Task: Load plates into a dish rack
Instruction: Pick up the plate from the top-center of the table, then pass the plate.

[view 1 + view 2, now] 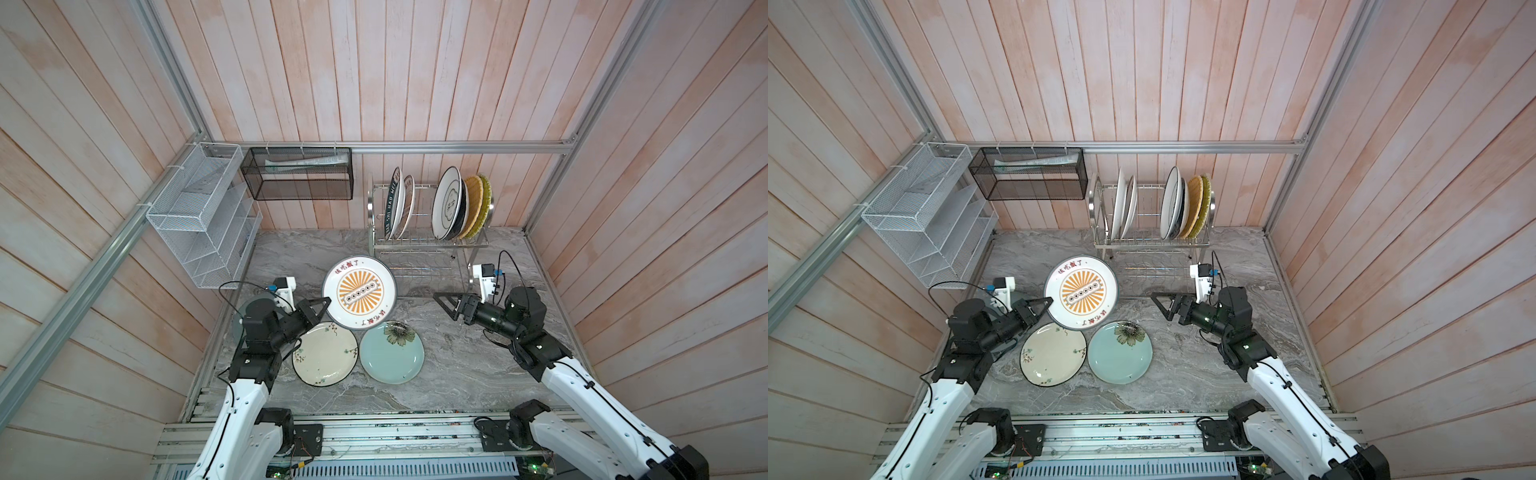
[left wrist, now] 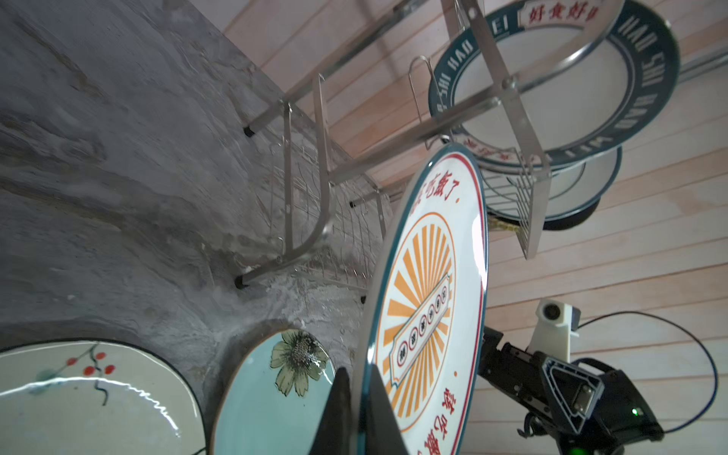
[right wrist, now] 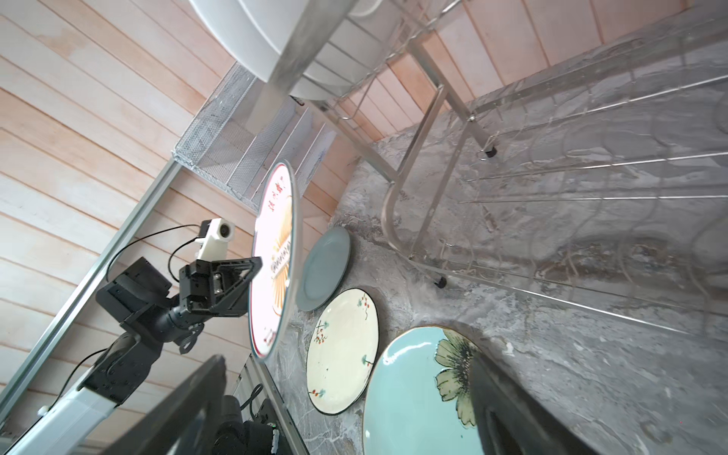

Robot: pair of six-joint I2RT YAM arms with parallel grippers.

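Left wrist view shows the sunburst plate pinched at its rim by the left gripper, jaws closed tight on it. The plate is raised off the tabletop and held face-up just before the left end of the dish rack, not yet slotted. About six plates already stand in the rack's upper tier. The cream floral plate, pale blue plate and a half-hidden grey plate lie flat toward the tabletop's front-left, unloaded. The right gripper hangs wide open, holding nothing, well apart.
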